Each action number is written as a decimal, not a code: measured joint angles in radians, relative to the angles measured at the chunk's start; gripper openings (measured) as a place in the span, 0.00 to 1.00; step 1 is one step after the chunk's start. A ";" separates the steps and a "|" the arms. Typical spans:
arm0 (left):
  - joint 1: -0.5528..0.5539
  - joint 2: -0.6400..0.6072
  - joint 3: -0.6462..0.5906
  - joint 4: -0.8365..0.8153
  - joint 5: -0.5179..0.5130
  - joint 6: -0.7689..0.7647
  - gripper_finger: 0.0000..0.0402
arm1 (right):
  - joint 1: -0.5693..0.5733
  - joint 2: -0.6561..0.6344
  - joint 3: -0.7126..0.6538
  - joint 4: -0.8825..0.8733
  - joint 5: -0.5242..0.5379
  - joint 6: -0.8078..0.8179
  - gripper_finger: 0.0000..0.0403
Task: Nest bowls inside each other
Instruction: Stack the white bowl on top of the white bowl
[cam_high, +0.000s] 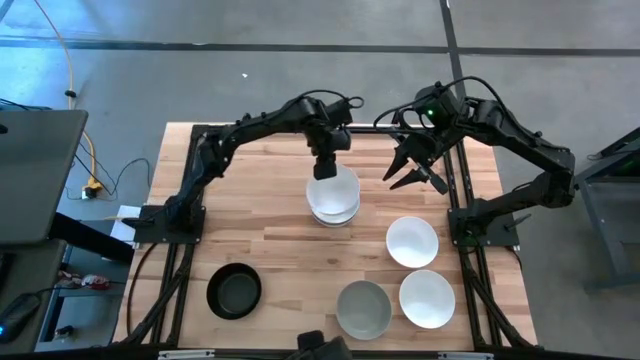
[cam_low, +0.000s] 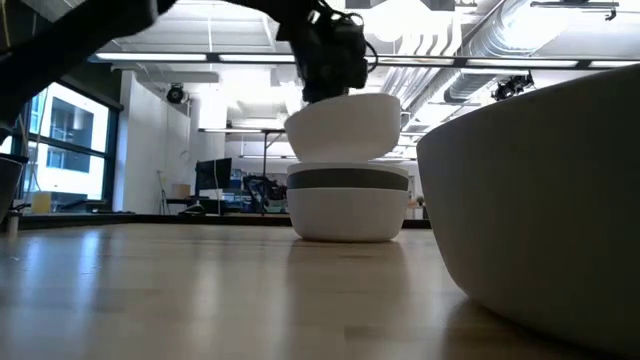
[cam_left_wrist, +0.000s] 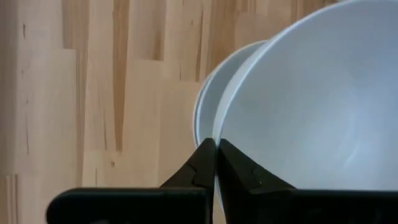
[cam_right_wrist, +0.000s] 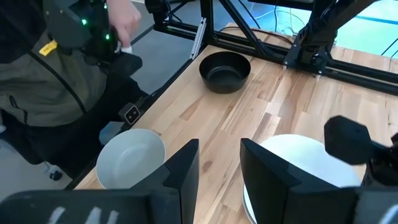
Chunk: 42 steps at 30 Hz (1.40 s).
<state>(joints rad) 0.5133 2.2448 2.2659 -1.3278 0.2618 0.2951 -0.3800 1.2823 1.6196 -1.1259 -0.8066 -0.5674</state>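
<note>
Holding one white bowl (cam_high: 333, 186) over a three-bowl stack (cam_low: 347, 203), left fingers (cam_left_wrist: 216, 163) pinching its rim, right fingers (cam_right_wrist: 219, 163) released.

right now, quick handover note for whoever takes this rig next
Left tool is shut on the rim of a white bowl, held just above the stack at table centre. Right tool is open, waiting beside the stack.
Stack shows white, grey, white layers.
Left to nest: two white bowls, a grey bowl and a black bowl, all at the near side.
</note>
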 joint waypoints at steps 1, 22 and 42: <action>0.000 0.012 0.013 -0.007 0.001 0.000 0.00 | 0.000 0.000 0.000 0.000 0.000 -0.002 0.27; -0.004 0.111 0.030 -0.020 -0.013 -0.013 0.00 | 0.000 0.000 0.000 -0.018 -0.015 -0.043 0.27; -0.020 0.151 0.030 -0.053 -0.049 -0.017 0.00 | 0.000 0.000 0.000 -0.027 -0.015 -0.043 0.27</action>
<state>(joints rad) 0.4934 2.3955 2.2959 -1.3811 0.2127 0.2781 -0.3798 1.2827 1.6196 -1.1527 -0.8219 -0.6109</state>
